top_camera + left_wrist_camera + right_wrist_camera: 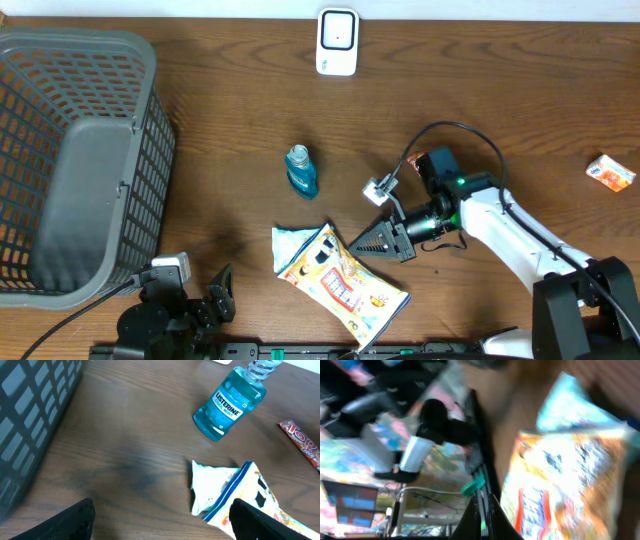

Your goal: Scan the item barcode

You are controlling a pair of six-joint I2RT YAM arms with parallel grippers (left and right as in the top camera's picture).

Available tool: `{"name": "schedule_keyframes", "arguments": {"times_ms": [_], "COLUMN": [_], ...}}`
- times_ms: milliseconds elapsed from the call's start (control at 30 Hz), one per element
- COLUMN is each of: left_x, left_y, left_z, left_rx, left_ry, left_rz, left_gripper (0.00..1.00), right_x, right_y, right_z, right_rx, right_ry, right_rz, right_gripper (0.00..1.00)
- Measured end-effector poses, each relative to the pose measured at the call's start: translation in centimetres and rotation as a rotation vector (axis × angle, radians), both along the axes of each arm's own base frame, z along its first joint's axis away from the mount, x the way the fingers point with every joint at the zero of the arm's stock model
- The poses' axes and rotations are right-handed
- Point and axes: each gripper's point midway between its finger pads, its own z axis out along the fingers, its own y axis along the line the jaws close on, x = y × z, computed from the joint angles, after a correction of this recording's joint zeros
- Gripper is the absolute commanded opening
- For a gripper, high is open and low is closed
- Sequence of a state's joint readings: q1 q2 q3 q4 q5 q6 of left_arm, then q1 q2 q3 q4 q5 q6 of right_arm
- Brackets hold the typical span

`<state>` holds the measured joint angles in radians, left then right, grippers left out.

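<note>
Nearest the lens, left gripper: black-fingered, spread wide, empty, over brown wooden table. Right gripper: pinched fully closed, nothing held. Large grey plastic mesh basket at far left. Crinkled yellow-and-white snack bag flat at front centre, right edge just beside right gripper's tips. Blue clear-plastic mouthwash bottle standing behind bag, apart. White boxy barcode scanner at back edge. Small orange-and-white carton far right.

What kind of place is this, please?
Probably a mock shop checkout on a wooden table: a white scanner, a grey basket, and goods like a mouthwash bottle and snack bag.
</note>
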<state>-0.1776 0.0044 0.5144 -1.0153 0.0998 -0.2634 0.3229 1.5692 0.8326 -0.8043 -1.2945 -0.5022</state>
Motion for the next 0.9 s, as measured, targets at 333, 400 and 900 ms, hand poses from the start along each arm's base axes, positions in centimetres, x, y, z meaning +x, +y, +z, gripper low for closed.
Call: {"name": "schedule_keyframes", "arguments": {"times_ms": [333,400,900], "left_x": [0.0,0.0,0.0], "left_y": [0.0,0.0,0.0], "left_z": [0.0,0.0,0.0], "left_rx": [0.000,0.000,0.000], "left_ry": [0.000,0.000,0.000], "left_rz": [0.000,0.000,0.000], "left_gripper": [0.86,0.86,0.86], "right_x": [0.1,0.2,-2.9], "right_y": [-0.1,0.0,1.4], "right_z": [-0.5,-0.5,-4.9], "right_rx": [-0.037,-0.080,-0.848], "right_ry": [0.021,0.030,-0.321], "right_rz": [-0.013,-0.017,-0.161], "right_gripper": [0.65,0.78,0.99]}}
